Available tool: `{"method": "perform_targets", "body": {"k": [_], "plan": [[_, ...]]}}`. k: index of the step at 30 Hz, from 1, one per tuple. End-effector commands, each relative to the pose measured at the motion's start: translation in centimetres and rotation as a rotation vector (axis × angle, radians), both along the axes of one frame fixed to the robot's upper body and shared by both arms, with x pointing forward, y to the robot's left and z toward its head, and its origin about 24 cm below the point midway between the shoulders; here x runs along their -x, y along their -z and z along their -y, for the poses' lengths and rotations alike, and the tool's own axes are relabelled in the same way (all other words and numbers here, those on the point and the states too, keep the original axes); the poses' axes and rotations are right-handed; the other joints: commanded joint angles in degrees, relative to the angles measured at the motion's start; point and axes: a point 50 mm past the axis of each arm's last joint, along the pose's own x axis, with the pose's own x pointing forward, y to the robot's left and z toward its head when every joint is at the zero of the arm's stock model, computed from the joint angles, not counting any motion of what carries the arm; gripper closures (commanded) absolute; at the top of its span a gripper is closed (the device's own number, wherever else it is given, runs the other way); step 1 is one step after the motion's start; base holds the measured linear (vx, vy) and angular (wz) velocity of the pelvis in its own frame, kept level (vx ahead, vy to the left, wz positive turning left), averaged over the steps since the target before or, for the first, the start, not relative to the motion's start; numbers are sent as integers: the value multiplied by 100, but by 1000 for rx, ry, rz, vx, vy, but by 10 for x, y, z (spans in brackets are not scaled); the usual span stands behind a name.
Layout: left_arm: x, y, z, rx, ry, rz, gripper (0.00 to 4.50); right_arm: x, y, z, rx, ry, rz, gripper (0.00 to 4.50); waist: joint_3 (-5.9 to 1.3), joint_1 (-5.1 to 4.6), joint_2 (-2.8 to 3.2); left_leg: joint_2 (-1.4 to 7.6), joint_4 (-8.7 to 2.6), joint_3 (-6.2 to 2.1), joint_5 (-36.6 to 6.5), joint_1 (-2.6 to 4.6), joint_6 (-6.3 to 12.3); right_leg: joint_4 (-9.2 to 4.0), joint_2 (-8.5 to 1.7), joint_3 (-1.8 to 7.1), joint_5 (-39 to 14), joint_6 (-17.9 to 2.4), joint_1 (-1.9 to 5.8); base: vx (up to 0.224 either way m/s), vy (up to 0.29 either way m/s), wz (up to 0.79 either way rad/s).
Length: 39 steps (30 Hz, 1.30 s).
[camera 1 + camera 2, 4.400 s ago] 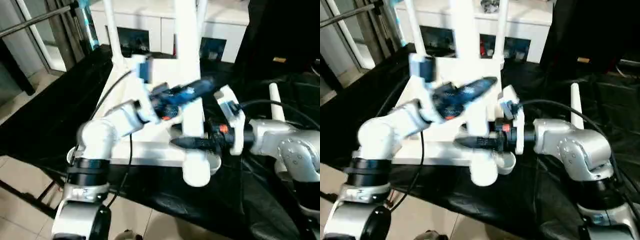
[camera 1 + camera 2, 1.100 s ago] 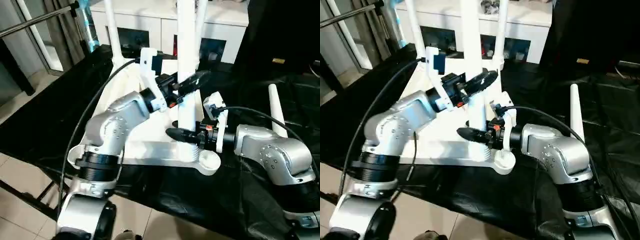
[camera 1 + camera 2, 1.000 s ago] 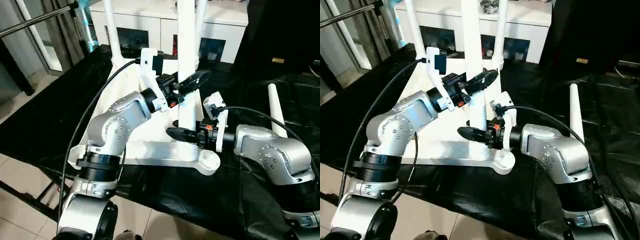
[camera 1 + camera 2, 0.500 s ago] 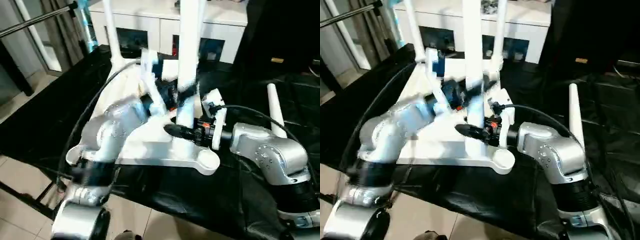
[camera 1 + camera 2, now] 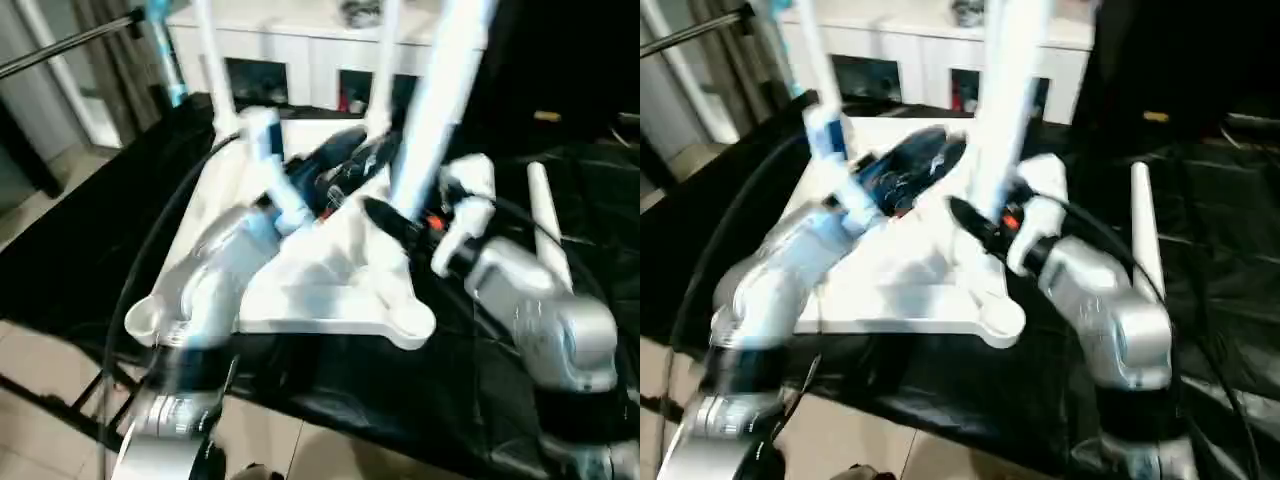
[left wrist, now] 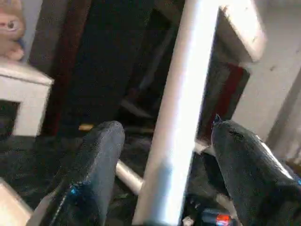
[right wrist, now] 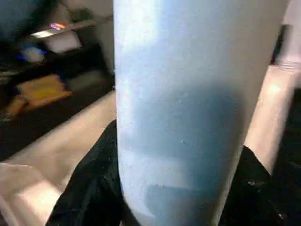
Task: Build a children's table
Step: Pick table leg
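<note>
The white tabletop point(image 5: 330, 290) lies underside up on the black-covered table. One white leg point(image 5: 432, 120) rises from near its right edge, leaning with its top to the right. My right gripper point(image 5: 395, 215) is shut on the lower part of this leg point(image 7: 188, 94), with a black finger point(image 7: 89, 188) on each side. My left gripper point(image 5: 355, 165) is beside the leg, to its left. In its wrist view its fingers point(image 6: 96, 174) stand wide apart, open, and the leg point(image 6: 181, 117) passes between them untouched. Two more legs point(image 5: 210, 60) stand upright at the far corners.
A loose white leg point(image 5: 545, 220) lies on the black cloth to the right of my right arm. A white cabinet point(image 5: 300, 40) stands behind the table. The tabletop's near right corner socket point(image 5: 410, 322) faces up at the table's front edge.
The leg, upright before, now leans to the right. My left gripper has opened and let go of it. My right arm has moved with the leg in its grip.
</note>
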Motion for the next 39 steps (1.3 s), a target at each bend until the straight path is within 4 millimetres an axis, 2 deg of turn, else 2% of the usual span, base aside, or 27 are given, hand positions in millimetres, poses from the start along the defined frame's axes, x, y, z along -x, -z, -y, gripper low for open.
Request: {"method": "perform_targets", "body": {"k": [1, 3, 4, 5, 6, 7, 8, 10, 11, 12, 13, 15, 16, 19, 26, 29, 34, 39], "plan": [[-6, 8, -17, -195, -249, 73, 107, 6, -3, 3, 80, 62, 69, 259, -405, -24, -71, 230, -432, -151, -1292, 123, -78, -487, -229, 212, -1296, -837, 287, 0, 0, 0], [-7, 16, -26, -270, -336, 57, 107, 9, 1, 5, 107, 75, 72, 259, -397, -33, -36, 238, -443, -159, -1382, 134, -145, -487, -232, 223, -1489, -589, 284, 0, 0, 0], [-6, 27, -38, -369, -438, 53, 107, 14, 6, 6, 121, 85, 67, 259, -399, -60, -46, 227, -453, -165, -1385, 125, -172, -479, -229, 220, -1515, -534, 295, 0, 0, 0], [-6, 27, -38, -369, -438, 53, 107, 14, 6, 6, 121, 85, 67, 259, -405, -69, -31, 231, -453, -166, -1394, 134, -175, -487, -221, 220, -1511, -519, 280, 0, 0, 0], [-2, 34, -46, -369, -499, 39, 107, 18, 10, 6, 124, 95, 65, 259, -407, -92, 37, 224, -454, -173, -1435, 141, -196, -472, -226, 214, -1477, -582, 272, 0, 0, 0], [13, 52, -68, -395, -656, -2, 107, 23, 17, 7, 130, 121, 67, 259, -409, -122, -8, 255, -454, -174, -1469, 131, -181, -481, -228, 215, -1341, -655, 271, 0, 0, 0], [15, 56, -71, -400, -676, -14, 107, 24, 19, 8, 133, 129, 62, 259, -403, -144, -18, 263, -463, -185, -1406, 95, -142, -471, -241, 211, -1196, -692, 306, 0, 0, 0], [25, 67, -78, -417, -731, -64, 107, 25, 22, 7, 133, 155, 61, 259, -420, -144, -35, 238, -442, -147, -1446, 137, -18, -494, -216, 212, -1342, -753, 250, 0, 0, 0], [27, 71, -79, -421, -731, -76, 107, 25, 23, 5, 129, 155, 62, 259, -421, -134, -11, 255, -443, -156, -1463, 146, -20, -485, -228, 216, -1374, -780, 236, 0, 0, 0], [27, 72, -79, -431, -739, -72, 107, 25, 23, 3, 123, 154, 65, 259, -382, -139, -74, 239, -462, -150, -1581, 121, -15, -515, -221, 210, -1651, -747, 227, 0, 0, 0], [27, 72, -79, -431, -743, -68, 107, 25, 23, 2, 123, 152, 64, 259, -372, -119, -33, 248, -467, -154, -1768, 170, -46, -547, -226, 217, -1955, -682, 182, 0, 0, 0], [26, 71, -80, -426, -765, -57, 107, 25, 25, -2, 126, 133, 55, 259, -362, -103, -32, 256, -475, -166, -1891, 193, -93, -562, -219, 223, -2072, -623, 160, 0, 0, 0], [26, 71, -80, -426, -765, -57, 107, 25, 25, -2, 126, 133, 55, 259, -352, -108, -29, 258, -503, -182, -1966, 174, -167, -549, -214, 228, -2046, -564, 170, 0, 0, 0], [26, 71, -80, -426, -765, -57, 107, 25, 25, -2, 126, 133, 55, 259, -368, -116, -37, 247, -503, -188, -1921, 152, -200, -523, -221, 241, -1832, -537, 186, 0, 0, 0], [26, 71, -80, -426, -765, -57, 107, 25, 25, -2, 126, 133, 55, 259, -403, -113, -44, 233, -463, -165, -1504, 123, -53, -470, -228, 247, -1240, -711, 223, 0, 0, 0], [26, 71, -80, -426, -765, -57, 107, 25, 25, -2, 126, 133, 55, 259, -401, -111, -40, 236, -457, -160, -1464, 126, -1, -471, -228, 242, -1244, -752, 222, 0, 0, 0], [26, 71, -80, -426, -765, -57, 107, 25, 25, -2, 126, 133, 55, 259, -384, -119, -38, 240, -474, -168, -1666, 138, -64, -496, -226, 240, -1550, -693, 210, 0, 0, 0], [26, 71, -80, -426, -765, -57, 107, 25, 25, -2, 126, 133, 55, 259, -388, -117, -38, 240, -474, -170, -1653, 139, -86, -489, -223, 243, -1470, -694, 211, 0, 0, 0]]}}
